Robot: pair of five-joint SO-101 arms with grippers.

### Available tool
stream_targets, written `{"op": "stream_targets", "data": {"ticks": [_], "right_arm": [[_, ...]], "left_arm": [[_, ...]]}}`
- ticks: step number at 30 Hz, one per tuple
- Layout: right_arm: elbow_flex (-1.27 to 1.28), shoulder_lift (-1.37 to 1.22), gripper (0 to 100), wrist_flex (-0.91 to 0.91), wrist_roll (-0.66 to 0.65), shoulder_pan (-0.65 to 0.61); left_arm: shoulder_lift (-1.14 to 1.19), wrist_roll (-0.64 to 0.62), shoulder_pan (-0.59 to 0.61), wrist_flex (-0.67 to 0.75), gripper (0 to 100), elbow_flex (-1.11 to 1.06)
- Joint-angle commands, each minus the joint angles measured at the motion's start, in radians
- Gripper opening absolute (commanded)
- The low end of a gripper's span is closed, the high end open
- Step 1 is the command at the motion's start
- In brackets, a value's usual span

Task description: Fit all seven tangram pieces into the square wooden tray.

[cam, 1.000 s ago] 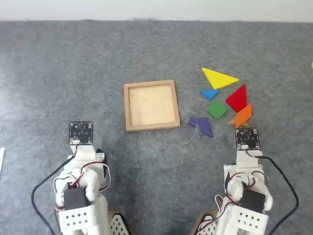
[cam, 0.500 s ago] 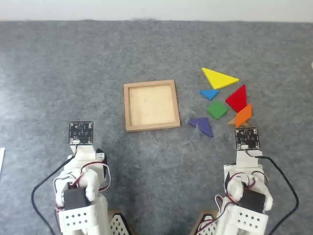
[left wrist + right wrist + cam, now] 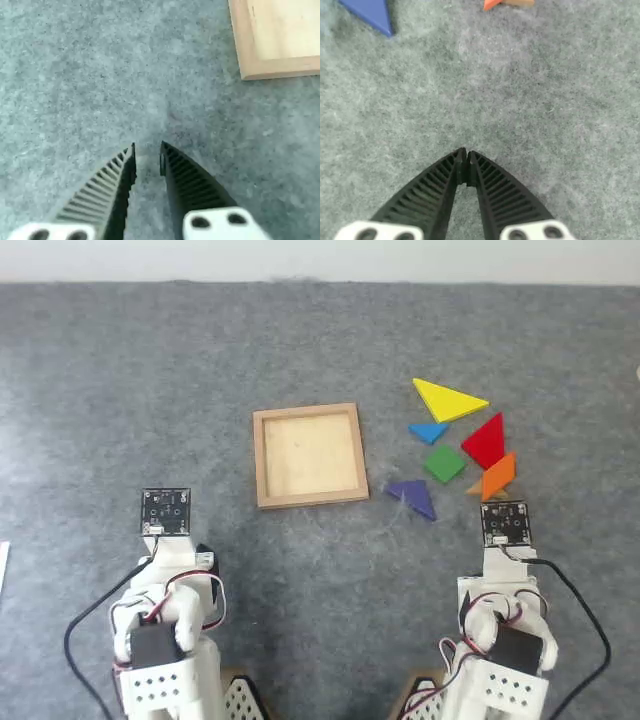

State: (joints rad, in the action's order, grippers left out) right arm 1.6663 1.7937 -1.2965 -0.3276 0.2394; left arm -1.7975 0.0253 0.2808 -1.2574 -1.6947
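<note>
On the grey felt to the right of the square wooden tray, the loose tangram pieces lie in a cluster, well apart from the left arm and just ahead of the right one. The tray holds no piece, so my reading is that the task has not begun. The purple triangle lies between the tray and the rest of the cluster, and it is the piece nearest both the tray and the right gripper. From that gripper it sits forward and off toward the tray side. Its long axis runs on a slant, and one sharp corner points back toward the right arm. The orange piece lies almost straight ahead of that arm, with a tan sliver peeping out beside it. Beyond these are the green square, the red triangle, the small blue triangle and the yellow triangle, whose long edge faces the far side of the table.

The right gripper's tips are pressed together on nothing. The left gripper hangs over bare felt near a tray corner, its jaws a narrow slit apart and holding nothing. The first pick looks to fall to the right arm, which would need to part its jaws across the triangle's slant
</note>
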Motion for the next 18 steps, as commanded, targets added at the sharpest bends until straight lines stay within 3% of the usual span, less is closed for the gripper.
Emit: {"op": "stream_targets", "data": {"ticks": [1, 10, 18], "right_arm": [[0.018, 0.013, 1.8, -0.010, 0.009, -0.005], [0.018, 0.013, 1.8, -0.008, 0.018, -0.012], [0.018, 0.013, 1.9, -0.008, 0.009, -0.145]], "left_arm": [[-0.018, 0.000, -0.003, -0.003, 8, 0.012], [-0.018, 0.000, -0.003, -0.003, 8, 0.012], [-0.018, 0.000, -0.003, -0.003, 8, 0.012]]}}
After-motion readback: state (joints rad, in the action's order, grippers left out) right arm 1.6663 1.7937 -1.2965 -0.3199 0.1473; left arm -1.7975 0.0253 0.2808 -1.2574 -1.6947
